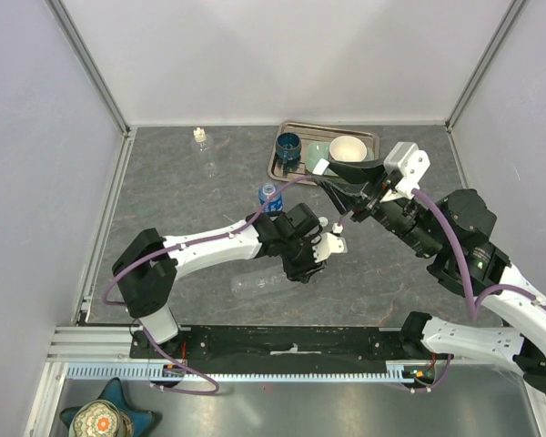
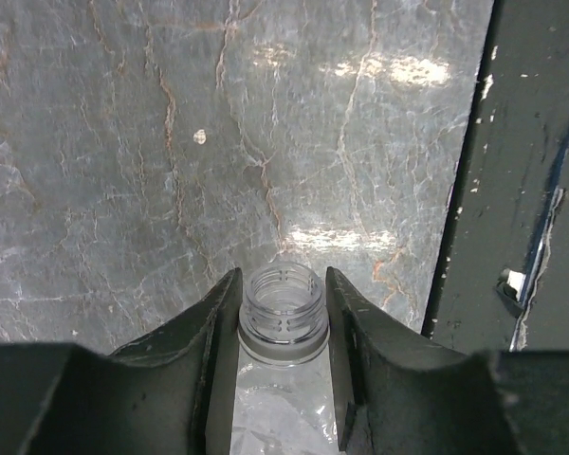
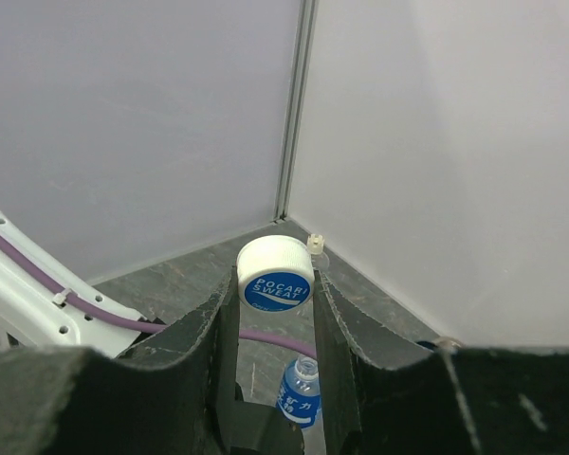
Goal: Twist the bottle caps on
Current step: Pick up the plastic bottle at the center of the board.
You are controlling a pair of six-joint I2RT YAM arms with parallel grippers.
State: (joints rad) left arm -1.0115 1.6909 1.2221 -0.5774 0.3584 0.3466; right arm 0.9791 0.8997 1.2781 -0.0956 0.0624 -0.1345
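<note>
A clear bottle (image 2: 283, 327) without a cap has its threaded neck between my left gripper's (image 2: 283, 284) fingers, which press on it from both sides. From above, this bottle (image 1: 255, 284) lies low beneath the left gripper (image 1: 296, 264). My right gripper (image 3: 275, 284) is shut on a white bottle cap (image 3: 275, 270) with a blue printed top, held in the air near the tray's front left edge (image 1: 321, 169). An open blue-labelled bottle (image 1: 271, 198) (image 3: 301, 398) stands upright between the arms. At the back left stands a clear bottle (image 1: 200, 141) (image 3: 315, 245) with a cap on.
A metal tray (image 1: 375, 137) at the back holds a dark blue cup (image 1: 288, 146) and a white bowl (image 1: 348, 147). Grey walls close the table on three sides. The black base rail (image 1: 291, 344) runs along the near edge.
</note>
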